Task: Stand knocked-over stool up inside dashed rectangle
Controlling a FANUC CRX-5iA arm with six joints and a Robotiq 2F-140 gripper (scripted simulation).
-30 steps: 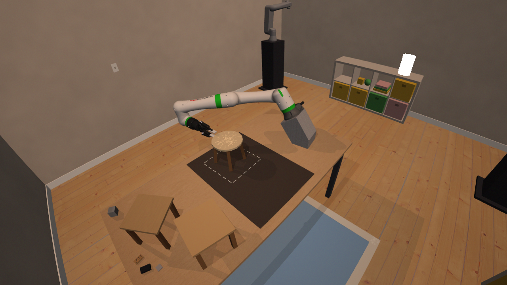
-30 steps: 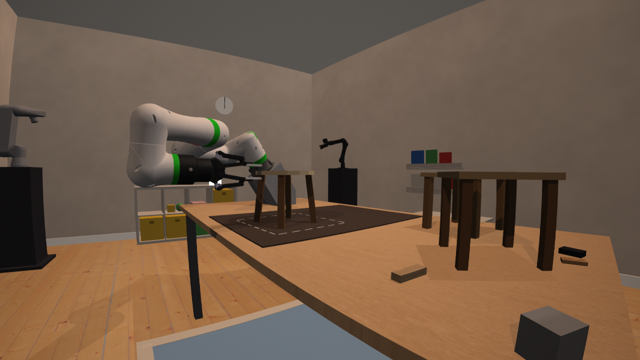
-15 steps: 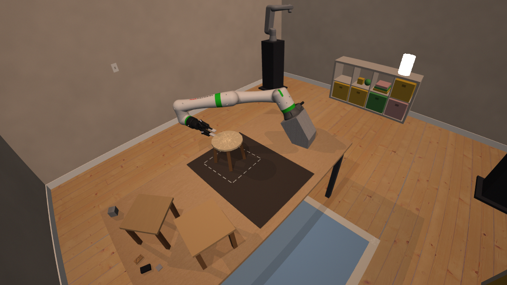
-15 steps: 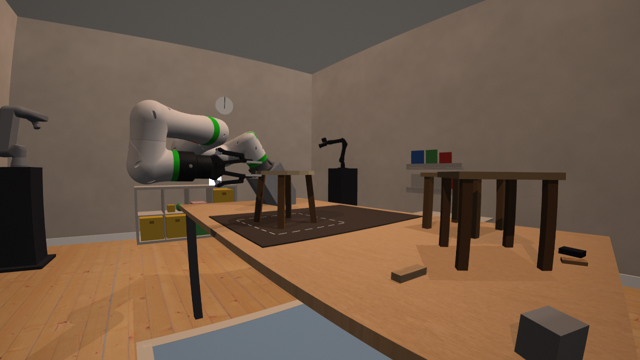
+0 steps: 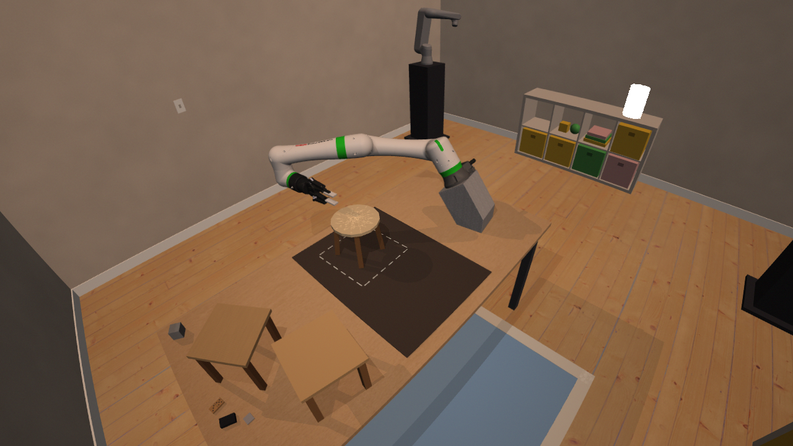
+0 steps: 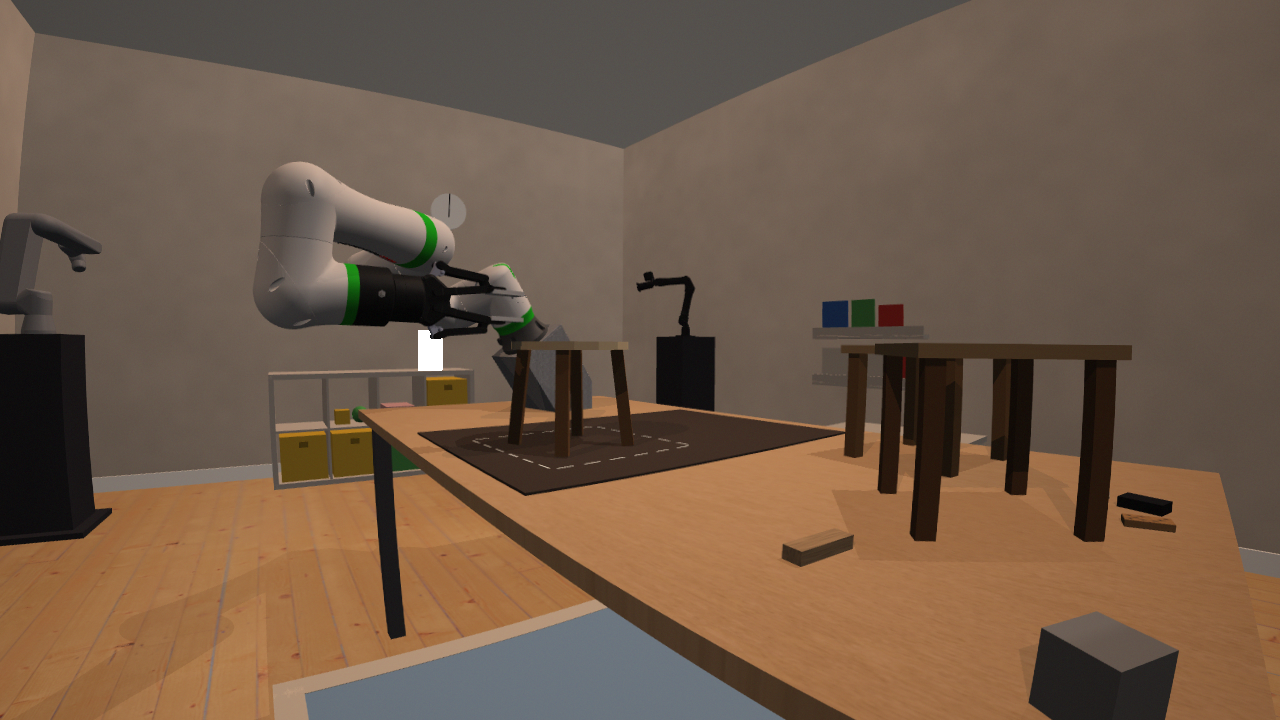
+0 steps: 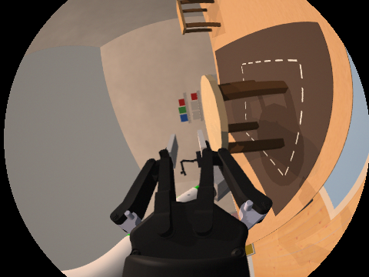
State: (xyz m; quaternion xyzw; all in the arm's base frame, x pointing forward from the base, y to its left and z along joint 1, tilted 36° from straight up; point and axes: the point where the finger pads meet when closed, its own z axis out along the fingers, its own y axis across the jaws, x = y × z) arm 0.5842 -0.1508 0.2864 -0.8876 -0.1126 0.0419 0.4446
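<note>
Beside stool (image 5: 355,219) seat rim, apart from it: pincer (image 5: 331,198) partly open, fingers gripping nothing. Stool upright inside dashed rectangle (image 5: 332,272) on counter (image 5: 443,310).

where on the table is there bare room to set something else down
The widest bare stretch is the wood between the dark mat and the two small tables, running to the table's near edge. The mat's half beside the dashed rectangle is bare too. The stool fills the rectangle; small blocks lie around the small tables.
</note>
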